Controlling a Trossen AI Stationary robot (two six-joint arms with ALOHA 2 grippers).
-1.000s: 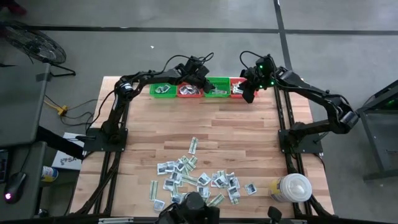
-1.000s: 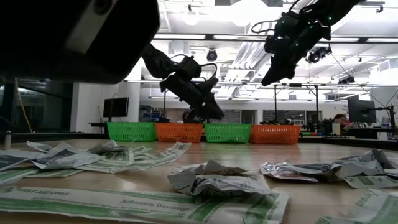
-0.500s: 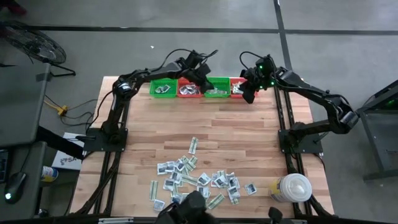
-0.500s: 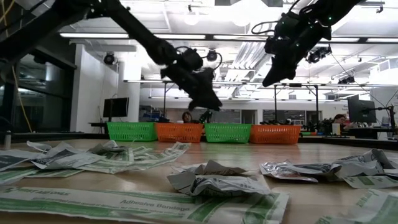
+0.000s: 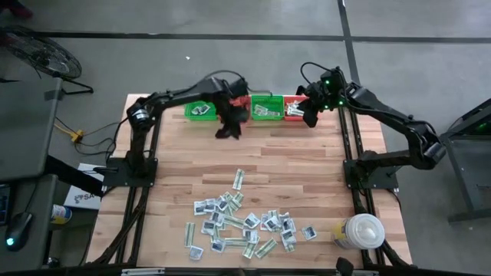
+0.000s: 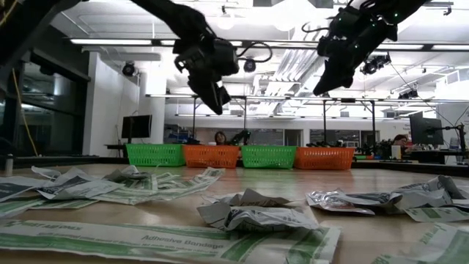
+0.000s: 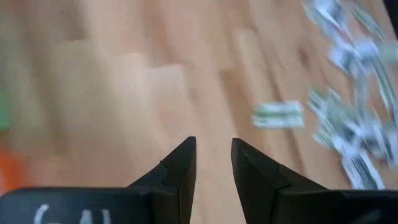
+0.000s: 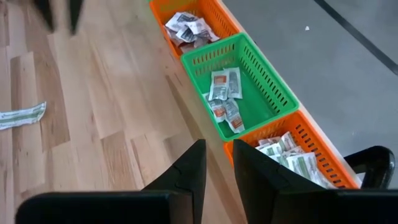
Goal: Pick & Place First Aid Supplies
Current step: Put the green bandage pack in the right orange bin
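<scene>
First aid supplies (image 5: 244, 222), crinkled flat packets, lower centre on bare plank table (image 5: 307, 169); we see left gripper (image 7: 213, 163) narrowly parted, empty; right gripper (image 8: 218, 163) same.

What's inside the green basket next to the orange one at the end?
The green basket holds a few small flat packets, white with orange marks, lying in a loose bunch on its floor. Its near wall hides that edge of the floor.
</scene>
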